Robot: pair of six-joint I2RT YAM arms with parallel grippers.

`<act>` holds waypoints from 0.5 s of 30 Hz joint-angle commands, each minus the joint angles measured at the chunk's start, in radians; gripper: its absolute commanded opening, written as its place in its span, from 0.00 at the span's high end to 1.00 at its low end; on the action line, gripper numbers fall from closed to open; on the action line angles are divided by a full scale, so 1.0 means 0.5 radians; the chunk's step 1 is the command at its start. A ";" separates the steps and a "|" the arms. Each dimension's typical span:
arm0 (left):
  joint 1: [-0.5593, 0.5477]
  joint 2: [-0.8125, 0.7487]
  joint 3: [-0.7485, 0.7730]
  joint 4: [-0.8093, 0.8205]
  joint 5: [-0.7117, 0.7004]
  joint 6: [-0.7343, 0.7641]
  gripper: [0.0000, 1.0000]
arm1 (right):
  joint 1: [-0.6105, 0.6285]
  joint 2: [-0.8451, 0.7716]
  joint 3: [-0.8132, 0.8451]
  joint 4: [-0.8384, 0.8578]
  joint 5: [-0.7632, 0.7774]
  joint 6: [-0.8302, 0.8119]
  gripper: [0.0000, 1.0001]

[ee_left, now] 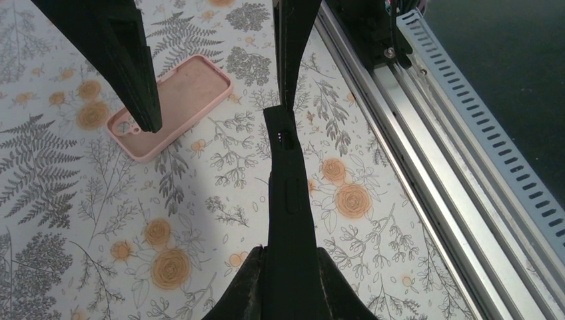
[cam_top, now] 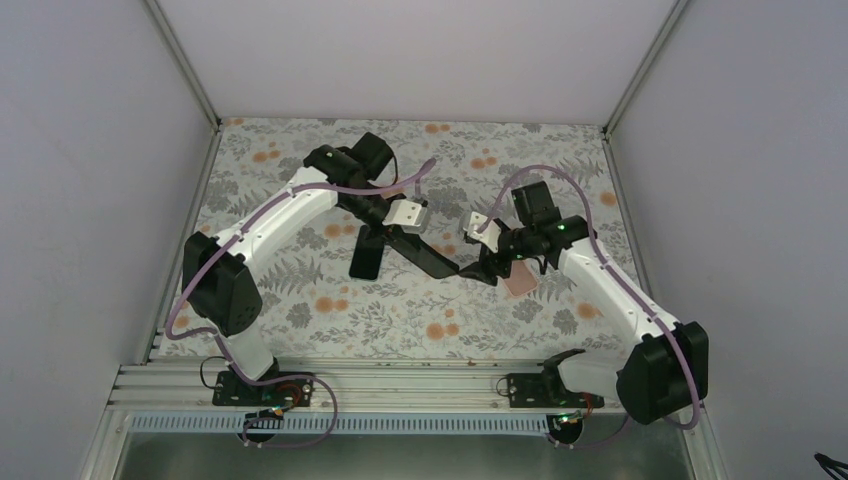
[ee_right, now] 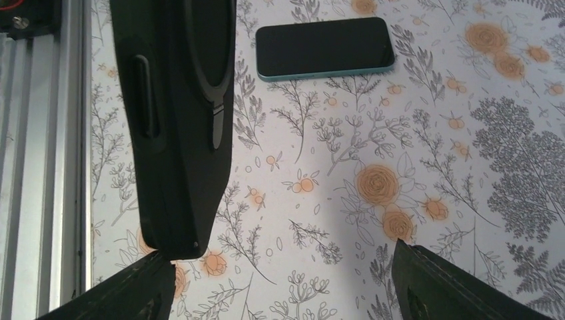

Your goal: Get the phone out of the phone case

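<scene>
My left gripper [cam_top: 408, 228] is shut on one end of a black phone case [cam_top: 437, 257] and holds it tilted above the table; in the left wrist view the case [ee_left: 286, 180] shows edge-on between the shut jaws [ee_left: 288, 267]. The phone [cam_top: 365, 255], black with a teal edge, lies flat on the table outside the case, and shows in the right wrist view [ee_right: 324, 48]. My right gripper [cam_top: 487, 268] is open wide [ee_right: 280, 287]. The case's far end [ee_right: 176, 127] rests against its left finger [ee_right: 120, 293].
A pink phone case [cam_top: 520, 280] lies open side up on the floral table cover under the right gripper, and shows in the left wrist view [ee_left: 173, 107]. The aluminium rail [cam_top: 400, 385] runs along the near edge. Grey walls enclose the table.
</scene>
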 commanded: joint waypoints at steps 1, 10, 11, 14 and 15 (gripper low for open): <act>-0.085 -0.041 0.007 -0.116 0.295 0.095 0.98 | 0.004 0.027 0.116 0.295 0.210 0.124 0.17; -0.141 0.010 -0.008 -0.088 0.364 0.083 0.98 | -0.002 0.147 0.325 0.245 0.102 0.144 0.14; -0.141 0.019 0.010 -0.086 0.385 0.078 0.98 | 0.012 0.165 0.352 0.232 0.083 0.143 0.14; -0.140 0.050 0.069 -0.075 0.490 0.055 0.98 | 0.082 0.207 0.399 0.292 0.104 0.207 0.13; -0.139 0.061 0.079 -0.079 0.533 0.064 0.98 | 0.104 0.215 0.409 0.333 0.108 0.242 0.13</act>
